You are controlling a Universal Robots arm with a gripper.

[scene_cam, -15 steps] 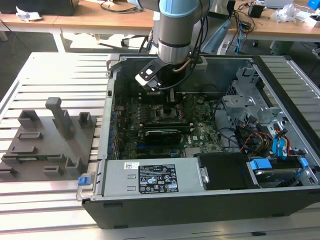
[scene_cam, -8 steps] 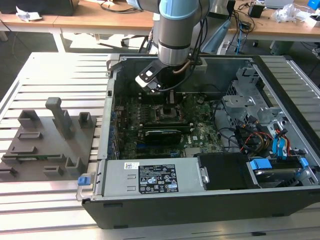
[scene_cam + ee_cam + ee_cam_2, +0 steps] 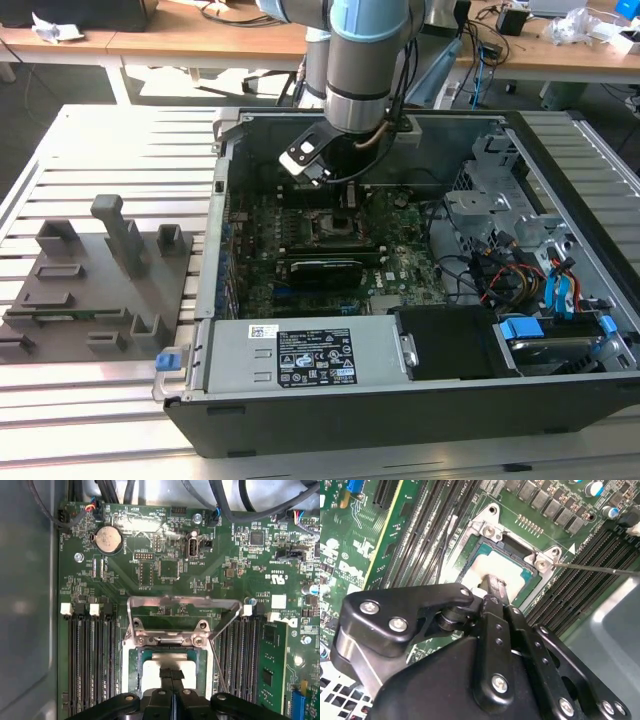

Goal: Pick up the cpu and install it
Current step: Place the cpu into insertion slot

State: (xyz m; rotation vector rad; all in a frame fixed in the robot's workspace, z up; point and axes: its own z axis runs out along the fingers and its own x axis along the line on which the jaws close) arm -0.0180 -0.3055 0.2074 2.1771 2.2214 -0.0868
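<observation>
cpu [image 3: 151, 676] was lying flat in the socket on the motherboard [image 3: 165, 570], pale top up, and both wrist views had it [image 3: 497, 564]. The gripper [image 3: 171, 673] was parked right over the middle of it. Its two fingers were pinched together with just a thin dark seam between them and nothing visible in there. Couldn't tell whether the tips actually touched the chip or sat just above it.

The first wrist view gave me the socket's metal load frame [image 3: 182, 600] swung up and open. It also had the coin battery [image 3: 108, 539] and a green memory stick [image 3: 274, 665] in a slot near the socket. The second wrist view gave the thin lever rod [image 3: 595, 569] poking out sideways from a socket corner, with the gripper [image 3: 492, 584] body covering a good part of the chip. The exterior view gave the big picture: the arm reached down into the open computer case [image 3: 380, 410], and the gripper [image 3: 342, 208] was low over the board. The grey fixture [image 3: 100, 285] sat well apart on the slatted table [image 3: 110, 130], at the exterior view's left.

Room was tight sideways. Memory slots [image 3: 90, 665] ran close along both sides of the socket, and the drive cage [image 3: 500, 205] with its cables crowded the exterior view's right. Straight up was open.

One edge of the cpu was hidden behind the fingers. In the exterior view the socket was tucked under the wrist and hard to make out.
</observation>
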